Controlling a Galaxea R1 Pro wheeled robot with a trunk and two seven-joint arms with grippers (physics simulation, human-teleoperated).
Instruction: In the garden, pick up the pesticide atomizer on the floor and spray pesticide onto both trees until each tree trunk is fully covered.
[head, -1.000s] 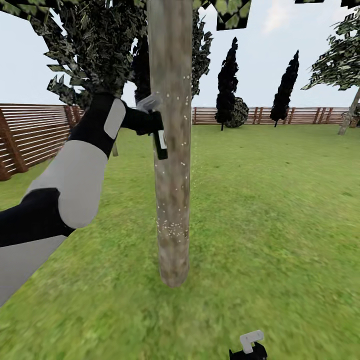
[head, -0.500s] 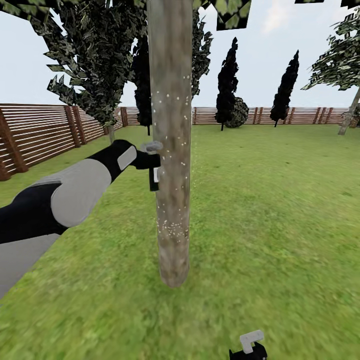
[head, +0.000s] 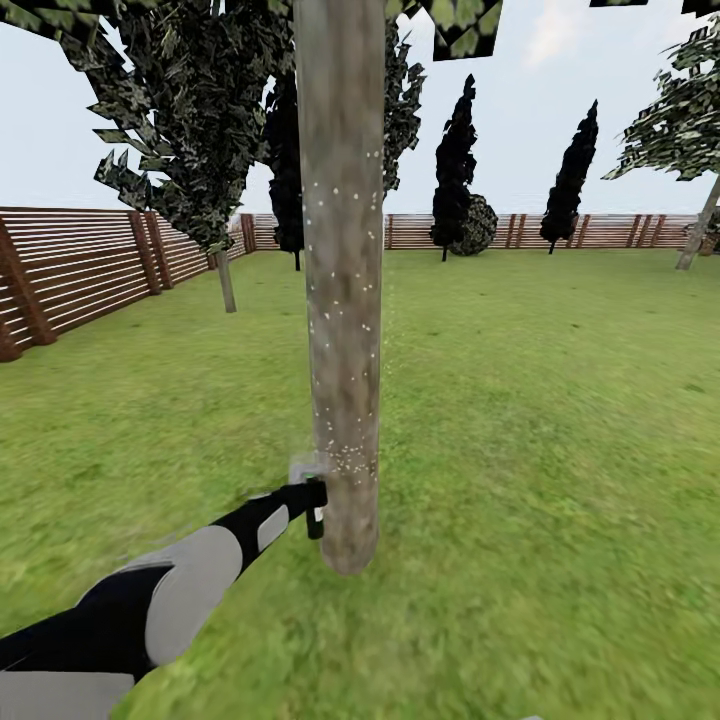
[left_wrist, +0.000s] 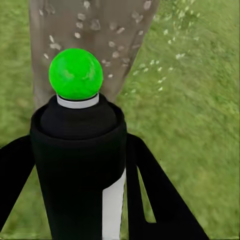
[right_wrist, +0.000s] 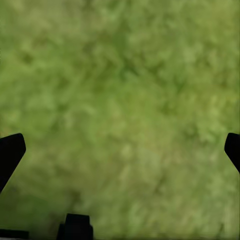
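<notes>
I'm holding pesticide atomizer (left_wrist: 80, 165) pinched in left gripper (head: 312, 500), touching speckled tree trunk (head: 343, 300) near its base. Right gripper (right_wrist: 120, 150) fingers spread over lawn (head: 560, 450). Fence (head: 80, 265), conifers (head: 455, 170) standing behind.

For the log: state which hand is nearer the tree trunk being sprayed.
Left. The left hand holds the pesticide atomizer right beside the base of the tree trunk, nozzle aimed at it. The right hand hangs open over the lawn, no trunk before it.
</notes>
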